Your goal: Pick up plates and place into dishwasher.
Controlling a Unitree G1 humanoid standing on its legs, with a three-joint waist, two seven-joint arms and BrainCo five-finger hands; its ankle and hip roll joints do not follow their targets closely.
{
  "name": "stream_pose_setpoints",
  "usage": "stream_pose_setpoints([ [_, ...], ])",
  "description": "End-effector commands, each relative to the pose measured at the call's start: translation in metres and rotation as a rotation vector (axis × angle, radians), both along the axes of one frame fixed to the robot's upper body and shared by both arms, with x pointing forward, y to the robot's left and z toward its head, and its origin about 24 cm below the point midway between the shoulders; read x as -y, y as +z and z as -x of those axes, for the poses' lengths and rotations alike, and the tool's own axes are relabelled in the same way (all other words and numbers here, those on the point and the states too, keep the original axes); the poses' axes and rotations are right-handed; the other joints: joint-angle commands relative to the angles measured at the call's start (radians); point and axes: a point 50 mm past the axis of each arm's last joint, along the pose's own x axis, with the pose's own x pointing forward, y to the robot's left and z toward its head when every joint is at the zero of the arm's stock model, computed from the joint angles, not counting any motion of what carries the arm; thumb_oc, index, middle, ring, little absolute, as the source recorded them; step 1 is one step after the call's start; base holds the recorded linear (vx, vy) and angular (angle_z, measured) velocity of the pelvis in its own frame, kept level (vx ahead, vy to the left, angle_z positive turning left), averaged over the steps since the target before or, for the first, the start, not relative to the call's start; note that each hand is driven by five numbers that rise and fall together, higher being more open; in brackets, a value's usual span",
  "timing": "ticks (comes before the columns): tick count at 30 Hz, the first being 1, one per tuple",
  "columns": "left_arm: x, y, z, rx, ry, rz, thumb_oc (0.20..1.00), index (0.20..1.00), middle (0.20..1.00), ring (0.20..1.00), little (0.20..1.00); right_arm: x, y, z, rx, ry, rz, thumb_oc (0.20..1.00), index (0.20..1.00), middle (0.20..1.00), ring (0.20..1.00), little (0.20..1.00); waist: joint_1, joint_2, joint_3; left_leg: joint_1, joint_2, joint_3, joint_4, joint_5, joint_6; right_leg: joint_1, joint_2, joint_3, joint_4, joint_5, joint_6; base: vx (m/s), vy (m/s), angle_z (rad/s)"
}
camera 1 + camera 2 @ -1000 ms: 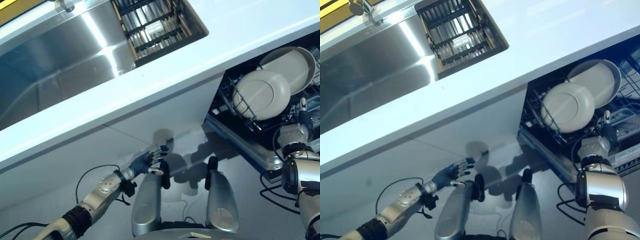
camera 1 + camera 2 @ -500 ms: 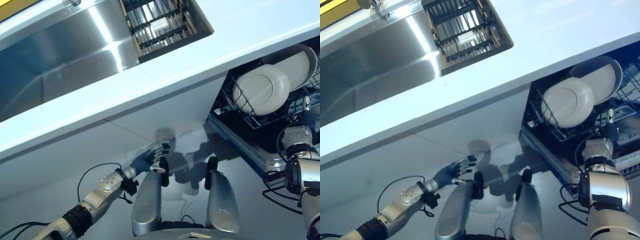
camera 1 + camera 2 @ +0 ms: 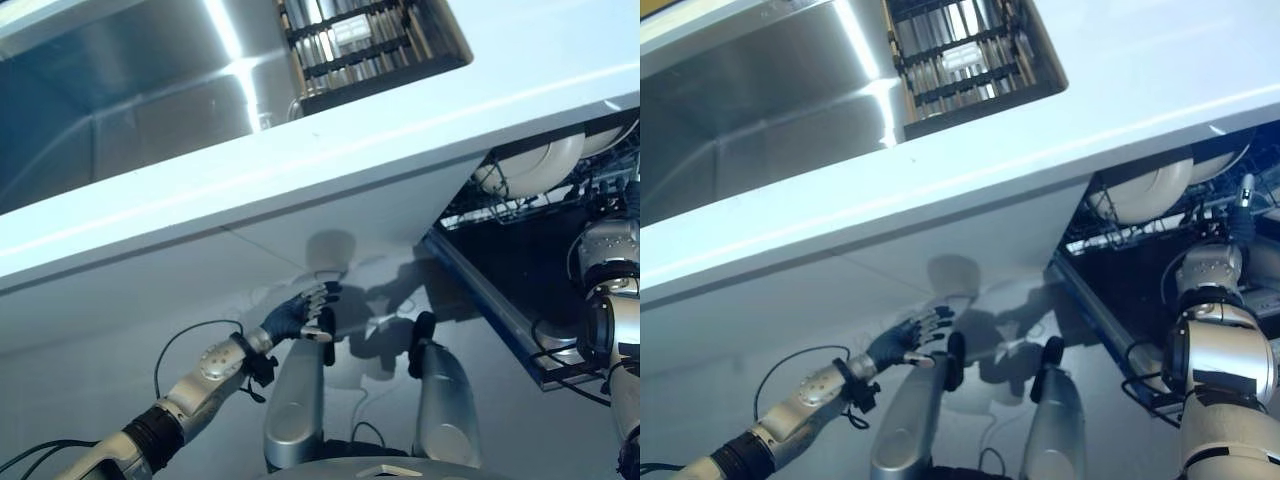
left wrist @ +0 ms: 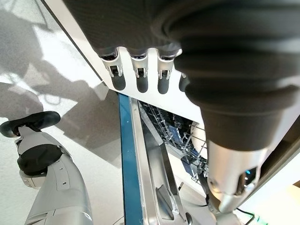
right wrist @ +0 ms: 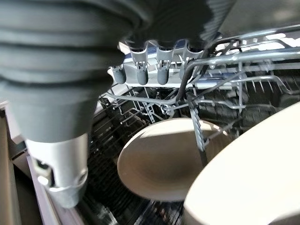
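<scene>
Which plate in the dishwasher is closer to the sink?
The round cream plate on the left: it stands in the dishwasher's wire rack nearer the steel sink than the other cream plate behind it.

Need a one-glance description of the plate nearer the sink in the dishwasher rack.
Under the white countertop, right of the steel sink, the dishwasher rack holds two cream plates on edge. Yours is the nearer plate, closest to the cabinet panel; the other plate overlaps behind it.

Plates point(image 3: 1145, 190) in dishwasher rack point(image 5: 243, 70), right of sink point(image 3: 760, 100)
</scene>
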Motion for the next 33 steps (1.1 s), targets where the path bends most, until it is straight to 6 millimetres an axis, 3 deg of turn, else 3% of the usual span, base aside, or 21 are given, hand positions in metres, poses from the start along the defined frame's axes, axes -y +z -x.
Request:
stream_pose_setpoints([
  [1,-0.005,0.029,-0.001,0.105,0.023,0.092,1.000,1.000,1.000,1.000,1.000,-0.001,0.043,-0.008,0.247,0.073,0.069,1.000,1.000,1.000,1.000,1.000,0.017,-0.003,-0.022,-0.057,0.073,-0.026,-0.059,0.063,-0.049,0.010,0.011,-0.012,0.035,-0.065,0.026,-0.04,0.002,0.09],
  [6,-0.008,0.036,-0.003,0.129,0.028,0.096,1.000,1.000,1.000,1.000,1.000,-0.007,0.055,-0.013,0.297,0.113,0.131,1.000,1.000,1.000,1.000,1.000,0.027,0.000,-0.018,-0.070,0.076,-0.019,-0.085,0.090,-0.049,-0.011,0.004,-0.032,0.046,-0.062,0.024,-0.01,0.010,0.14],
  [13,-0.014,0.043,-0.002,0.143,0.023,0.111,1.000,1.000,1.000,1.000,1.000,0.002,0.074,-0.009,0.345,0.105,0.163,1.000,1.000,1.000,1.000,1.000,0.048,0.004,-0.017,-0.072,0.078,-0.015,-0.117,0.106,-0.053,-0.016,0.001,-0.059,0.051,-0.073,0.017,-0.01,-0.004,0.11],
  [33,-0.024,0.053,0.003,0.180,0.039,0.118,1.000,1.000,1.000,1.000,1.000,0.002,0.092,-0.009,0.339,0.087,0.265,1.000,1.000,1.000,1.000,1.000,0.083,0.012,-0.014,-0.107,0.095,-0.017,-0.167,0.160,-0.061,-0.065,-0.006,-0.110,0.102,-0.094,-0.010,0.00,-0.006,0.10],
])
